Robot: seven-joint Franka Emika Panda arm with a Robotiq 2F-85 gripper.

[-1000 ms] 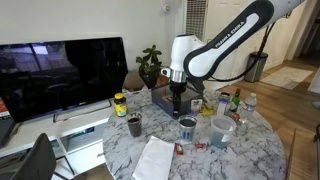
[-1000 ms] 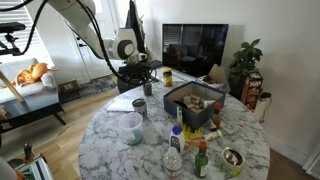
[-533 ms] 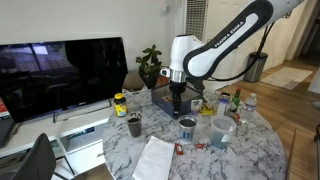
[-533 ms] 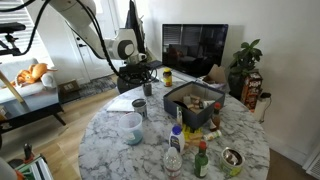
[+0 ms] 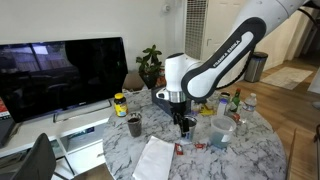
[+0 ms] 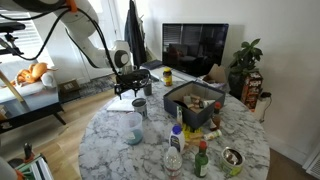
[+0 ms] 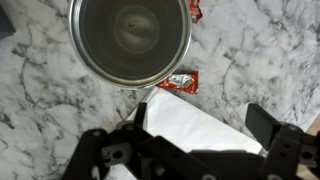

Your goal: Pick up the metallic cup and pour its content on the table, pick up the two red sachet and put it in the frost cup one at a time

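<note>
Gripper point(image 7: 199, 142): we see its jaws spread wide, holding nothing | metal cup point(image 7: 130, 40): upright on the marble table point(image 7: 270, 60), just beyond the gripper | red sachet point(image 7: 181, 81): just beside the cup, at a white napkin's point(image 7: 190, 115) edge | second sachet point(image 7: 195, 10): near the cup's rim

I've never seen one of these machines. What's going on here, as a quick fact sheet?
Table: round, white marble-look top
Gripper: open, holding nothing, low over the table
Metallic cup: upright, just ahead of the gripper
Red sachets: two, lying on the table beside the metallic cup
Frost cup: upright, apart from the gripper
White paper: flat, under the gripper
</note>
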